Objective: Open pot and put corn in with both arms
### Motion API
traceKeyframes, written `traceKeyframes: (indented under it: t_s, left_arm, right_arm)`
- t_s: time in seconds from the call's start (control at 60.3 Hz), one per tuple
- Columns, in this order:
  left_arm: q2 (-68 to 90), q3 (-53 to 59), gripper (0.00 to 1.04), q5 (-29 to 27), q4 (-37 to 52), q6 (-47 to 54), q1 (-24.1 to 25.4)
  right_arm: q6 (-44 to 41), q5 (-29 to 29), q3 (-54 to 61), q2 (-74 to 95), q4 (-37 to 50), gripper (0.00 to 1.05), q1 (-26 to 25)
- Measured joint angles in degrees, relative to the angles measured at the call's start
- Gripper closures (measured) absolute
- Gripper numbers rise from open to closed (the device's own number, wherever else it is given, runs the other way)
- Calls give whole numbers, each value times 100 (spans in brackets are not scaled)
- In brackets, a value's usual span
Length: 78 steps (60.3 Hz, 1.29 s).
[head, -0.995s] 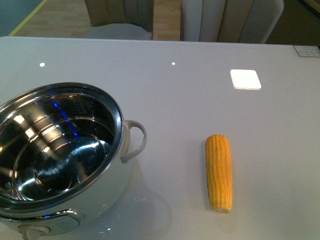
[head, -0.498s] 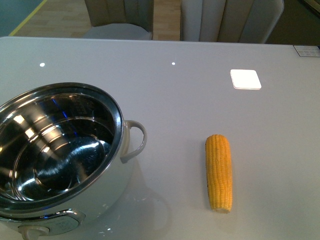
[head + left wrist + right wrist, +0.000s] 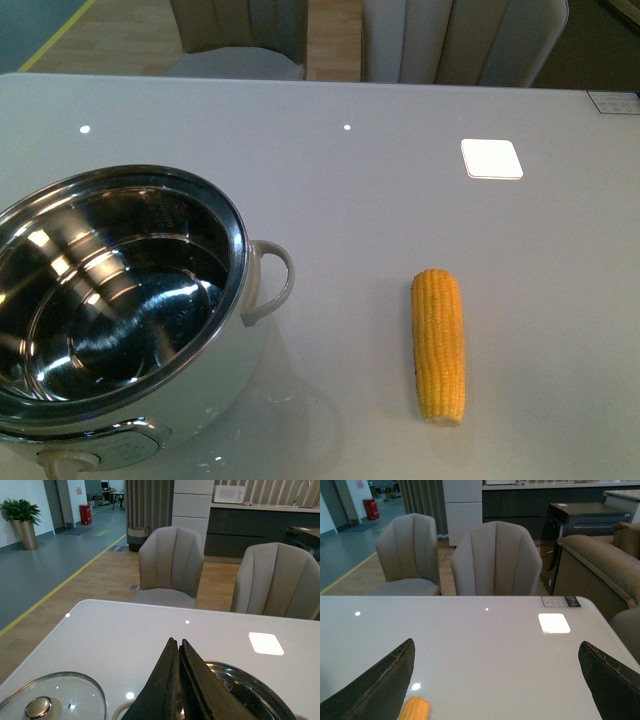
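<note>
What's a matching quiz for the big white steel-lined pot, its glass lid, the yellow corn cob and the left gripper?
1. pale white steel-lined pot
2. glass lid with cream-silver knob
3. yellow-orange corn cob
4. left gripper

A. shut, empty
B. on the pale table, right of the pot
C. uncovered, nothing inside
D. off the pot, knob up

Pairs: 1-C, 2-D, 3-B, 4-A

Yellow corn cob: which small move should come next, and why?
Probably lower the open right gripper onto the yellow corn cob: the shiny steel pot already stands uncovered, its glass lid lies aside, and the cob lies untouched beside the pot.
</note>
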<state>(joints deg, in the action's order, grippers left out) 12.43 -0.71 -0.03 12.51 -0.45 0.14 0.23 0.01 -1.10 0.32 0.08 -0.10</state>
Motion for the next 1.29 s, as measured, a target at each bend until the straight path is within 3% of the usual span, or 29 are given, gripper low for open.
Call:
traceKeyframes:
  t_s: [0.166,0.282,0.564,0.945,1.028,1.078,1.194,1.294]
  left_arm:
    - [-227,0,102,2,-234,0,0]
    - [-999,-2,102,2,-1163,0,0]
    - [-1207,-2,101,2,-1244,-2,0]
    - [-1207,-2,34,2,-1246,-2,0]
    - [-1207,-2,13,2,-1246,0,0]
    - [-1207,-2,6,2,-1246,4,0]
    - [-1213,-2,7,9,-1250,11,0]
    - [-1213,-2,7,2,-1250,11,0]
  right_arm:
    - [0,0,0,0,0,9,0]
    - [0,0,0,0,0,9,0]
    - [0,0,0,-2,0,9,0]
    - [0,0,0,-2,0,9,0]
    - [0,-2,0,-2,0,9,0]
    - [74,68,-46,94,-162,9,20]
    - [925,483,-977,1738,-2406,9,188]
    - [1185,588,-964,2638,-2275,9,385]
